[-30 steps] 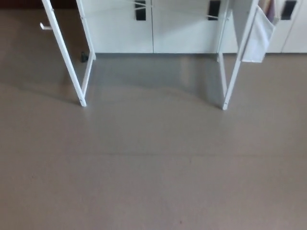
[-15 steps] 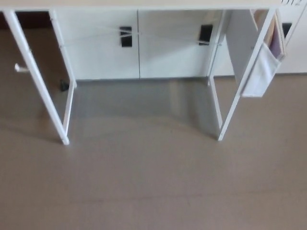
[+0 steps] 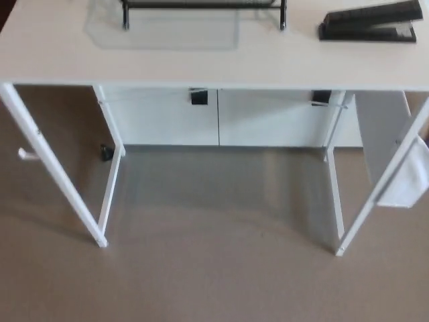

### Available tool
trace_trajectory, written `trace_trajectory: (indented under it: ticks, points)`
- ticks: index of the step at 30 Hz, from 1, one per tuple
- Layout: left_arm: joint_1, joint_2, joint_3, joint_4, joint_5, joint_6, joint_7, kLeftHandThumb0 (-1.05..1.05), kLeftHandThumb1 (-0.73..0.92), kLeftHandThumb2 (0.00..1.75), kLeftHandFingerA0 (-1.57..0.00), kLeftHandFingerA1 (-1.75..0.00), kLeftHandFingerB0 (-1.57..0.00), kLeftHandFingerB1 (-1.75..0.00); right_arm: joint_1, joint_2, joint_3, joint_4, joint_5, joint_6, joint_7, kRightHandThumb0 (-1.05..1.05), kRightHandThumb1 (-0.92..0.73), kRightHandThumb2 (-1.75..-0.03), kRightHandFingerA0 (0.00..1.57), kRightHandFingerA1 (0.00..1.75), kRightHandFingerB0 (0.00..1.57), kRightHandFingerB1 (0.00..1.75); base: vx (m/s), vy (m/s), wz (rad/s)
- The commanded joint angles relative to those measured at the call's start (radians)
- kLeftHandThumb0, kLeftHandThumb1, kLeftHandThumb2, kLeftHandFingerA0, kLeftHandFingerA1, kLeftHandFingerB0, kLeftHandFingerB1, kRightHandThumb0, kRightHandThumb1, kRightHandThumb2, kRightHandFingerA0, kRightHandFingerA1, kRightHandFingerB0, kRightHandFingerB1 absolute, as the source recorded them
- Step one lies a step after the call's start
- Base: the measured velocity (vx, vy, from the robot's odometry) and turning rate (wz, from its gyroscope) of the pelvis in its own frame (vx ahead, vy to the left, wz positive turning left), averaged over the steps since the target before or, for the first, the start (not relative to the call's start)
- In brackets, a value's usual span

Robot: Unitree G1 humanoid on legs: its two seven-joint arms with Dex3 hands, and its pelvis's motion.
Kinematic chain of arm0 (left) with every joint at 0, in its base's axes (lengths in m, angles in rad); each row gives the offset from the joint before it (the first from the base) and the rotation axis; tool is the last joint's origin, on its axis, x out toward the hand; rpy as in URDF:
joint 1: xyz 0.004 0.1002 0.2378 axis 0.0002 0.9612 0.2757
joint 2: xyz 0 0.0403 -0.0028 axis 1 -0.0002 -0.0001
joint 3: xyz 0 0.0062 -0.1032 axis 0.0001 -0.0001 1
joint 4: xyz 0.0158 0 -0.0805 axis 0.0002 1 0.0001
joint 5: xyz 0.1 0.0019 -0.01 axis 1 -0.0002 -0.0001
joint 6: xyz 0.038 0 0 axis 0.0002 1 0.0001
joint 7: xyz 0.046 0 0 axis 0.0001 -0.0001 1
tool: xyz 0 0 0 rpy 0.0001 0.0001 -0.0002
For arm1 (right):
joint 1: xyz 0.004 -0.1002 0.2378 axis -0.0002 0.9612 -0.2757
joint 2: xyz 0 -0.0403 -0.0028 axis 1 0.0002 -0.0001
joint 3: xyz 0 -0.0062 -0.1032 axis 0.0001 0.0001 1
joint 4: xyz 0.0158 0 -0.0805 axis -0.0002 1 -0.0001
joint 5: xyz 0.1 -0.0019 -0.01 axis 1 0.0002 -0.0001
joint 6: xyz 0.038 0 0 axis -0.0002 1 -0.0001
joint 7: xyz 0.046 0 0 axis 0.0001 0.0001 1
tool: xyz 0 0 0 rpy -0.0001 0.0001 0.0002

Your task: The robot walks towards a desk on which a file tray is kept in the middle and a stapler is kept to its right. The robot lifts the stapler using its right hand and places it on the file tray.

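A white desk fills the top of the head view. On it, at the top edge of the picture, stands the black wire file tray, only its front rail and two feet showing. To the tray's right lies a black stapler, lengthwise across the desktop. Neither of my hands shows in this view.
The desk stands on thin white legs over a brownish-grey floor. White cabinets with dark handles sit behind, under the desktop. A white pouch hangs on the desk's right side frame.
The whole picture has shifted: the camera has tilted up and come closer, so the desktop, tray and stapler now show where earlier only the legs and floor did.
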Motion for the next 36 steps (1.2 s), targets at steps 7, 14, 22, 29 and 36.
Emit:
trace_trajectory:
  ticks: [7,14,22,29,36]
  points:
    - [0.005,0.015,0.009,0.003,-0.004,-0.015,0.008,-0.56,0.73,0.62,-0.39,-0.43,-0.14,-0.26,0.006,-0.015,-0.005,0.010,0.011,0.011,0.001,-0.62,-0.51,-0.84,0.07,0.49,0.05,0.33,0.36,0.070,-0.19]
    - [0.003,0.018,0.007,0.004,0.002,-0.018,0.008,-0.55,0.73,0.61,-0.41,-0.45,-0.14,-0.26,-0.009,0.013,-0.033,0.049,0.034,-0.019,-0.013,-0.54,-0.66,-0.62,0.07,0.46,0.09,0.24,0.37,0.158,-0.20]
    - [0.004,0.020,0.022,-0.001,-0.006,-0.016,-0.003,-0.56,0.71,0.61,-0.39,-0.48,-0.14,-0.26,0.014,0.004,-0.027,0.006,0.029,-0.004,0.004,-0.50,-0.45,-0.89,0.03,0.51,0.00,0.39,0.11,0.010,0.04]
    - [0.005,0.016,0.017,0.001,-0.003,-0.019,0.001,-0.54,0.74,0.61,-0.41,-0.45,-0.14,-0.25,0.014,-0.025,0.002,-0.021,0.011,0.025,0.020,-0.56,-0.68,-0.61,0.11,0.45,0.09,0.21,0.11,-0.174,-0.04]
    - [0.001,0.013,0.026,0.005,-0.011,-0.016,0.005,-0.53,0.72,0.61,-0.41,-0.44,-0.14,-0.26,0.022,-0.044,0.047,-0.022,-0.035,0.002,-0.006,-0.67,-0.47,-0.89,0.03,0.48,0.03,0.34,0.06,-0.014,-0.08]
